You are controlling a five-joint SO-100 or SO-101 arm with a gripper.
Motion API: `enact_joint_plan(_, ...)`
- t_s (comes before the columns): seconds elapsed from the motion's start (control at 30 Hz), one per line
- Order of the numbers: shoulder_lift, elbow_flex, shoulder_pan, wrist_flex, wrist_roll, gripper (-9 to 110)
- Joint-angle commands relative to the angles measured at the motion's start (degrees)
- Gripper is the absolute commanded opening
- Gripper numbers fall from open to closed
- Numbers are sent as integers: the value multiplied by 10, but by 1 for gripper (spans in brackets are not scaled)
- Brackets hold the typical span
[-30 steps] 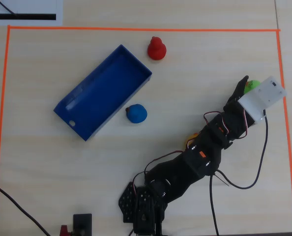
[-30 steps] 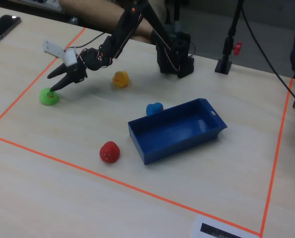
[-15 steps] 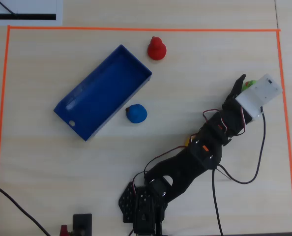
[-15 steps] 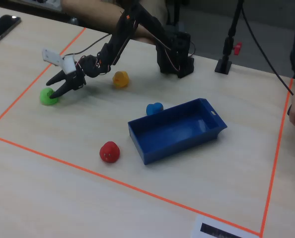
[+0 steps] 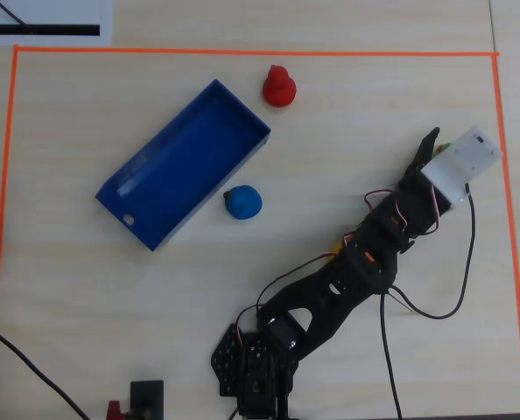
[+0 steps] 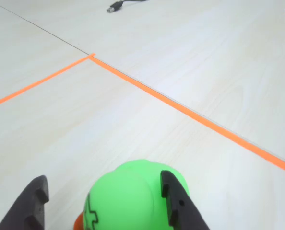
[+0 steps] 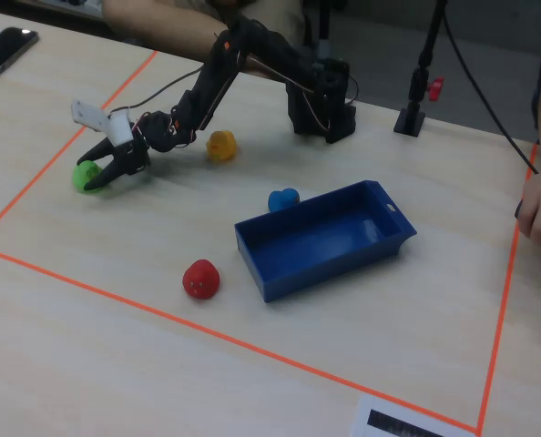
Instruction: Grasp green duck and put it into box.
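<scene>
The green duck (image 6: 133, 196) fills the bottom of the wrist view, orange beak at lower left. My gripper (image 6: 103, 184) is open around it: the right finger (image 6: 175, 199) lies against its side and the left finger (image 6: 29, 203) stands apart. In the fixed view the duck (image 7: 83, 172) sits near the left tape line, with the gripper (image 7: 100, 178) low over it. From overhead only a green sliver of the duck (image 5: 446, 145) shows beside the gripper (image 5: 437, 149). The blue box (image 5: 146, 179) lies far to the left, open and empty.
A blue duck (image 5: 242, 201) sits beside the box, a red duck (image 5: 279, 87) beyond its far corner, and a yellow duck (image 7: 220, 144) by the arm. Orange tape (image 5: 242, 52) frames the work area. A person's hand (image 7: 539, 214) rests at the right edge.
The gripper has dropped and moved forward, so the green duck now sits between its open fingers instead of just ahead of the tips. A hand has reached further into the fixed view at the right.
</scene>
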Motion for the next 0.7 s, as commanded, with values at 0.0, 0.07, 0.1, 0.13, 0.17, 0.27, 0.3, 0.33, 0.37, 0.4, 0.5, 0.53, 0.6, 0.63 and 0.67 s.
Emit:
enact_joint_plan(0.0, -1, -25, -3, -4, -11, 19)
enact_joint_plan(0.07, -2, -22, -3, 2, -11, 0)
enact_joint_plan(0.1, 0, -18, -3, 10, -14, 0)
enact_joint_plan(0.13, 4, -11, -3, 13, -14, 0)
enact_joint_plan(0.17, 9, -4, -1, 15, -9, 0)
enact_joint_plan(0.27, 34, 15, 0, 38, 5, 0)
enact_joint_plan(0.3, 42, 20, 0, 43, 10, 0)
enact_joint_plan(0.33, 51, 26, 0, 46, 15, 0)
enact_joint_plan(0.37, 60, 33, -1, 47, 18, 0)
enact_joint_plan(0.4, 70, 42, -3, 47, 22, 0)
enact_joint_plan(0.5, 118, 82, -11, 51, 40, 0)
enact_joint_plan(0.53, 145, 102, -14, 59, 49, 0)
enact_joint_plan(0.6, 220, 144, -24, 99, 72, 0)
enact_joint_plan(0.63, 264, 164, -31, 133, 87, 0)
enact_joint_plan(0.67, 313, 179, -39, 177, 103, 0)
